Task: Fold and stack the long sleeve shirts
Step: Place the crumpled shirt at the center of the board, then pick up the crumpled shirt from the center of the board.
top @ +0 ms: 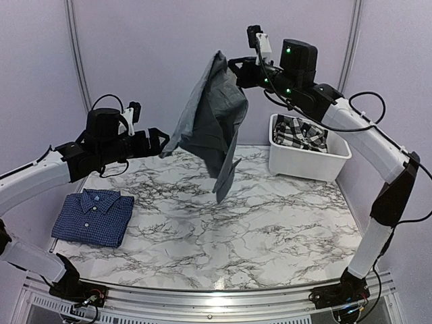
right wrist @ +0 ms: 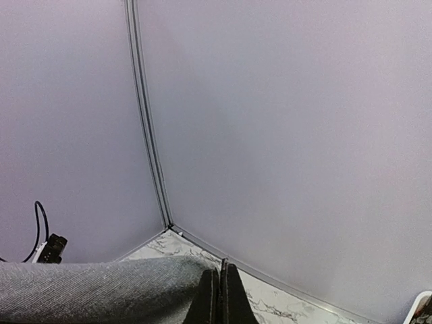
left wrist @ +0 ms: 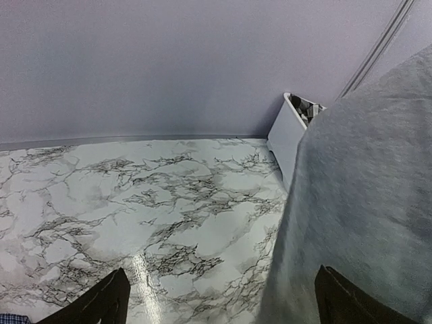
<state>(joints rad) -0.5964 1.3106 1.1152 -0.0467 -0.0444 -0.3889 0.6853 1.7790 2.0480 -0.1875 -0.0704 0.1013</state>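
- Marble-patterned surface (top: 270, 226): white bin (top: 307, 165) of checked cloth at right rear; folded blue checked shirt (top: 94, 216) at left front.
- Grey shirt (top: 210, 121) hangs mid-air, long axis vertical, pinched by closed right tool (top: 234, 69).
- Left tool (top: 161, 140), spread wide, empty, beside its lower edge.

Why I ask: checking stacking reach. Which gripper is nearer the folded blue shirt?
Left. The left gripper hovers open, above and just beyond the blue shirt; the right gripper is high, farther across, shut on the grey shirt.
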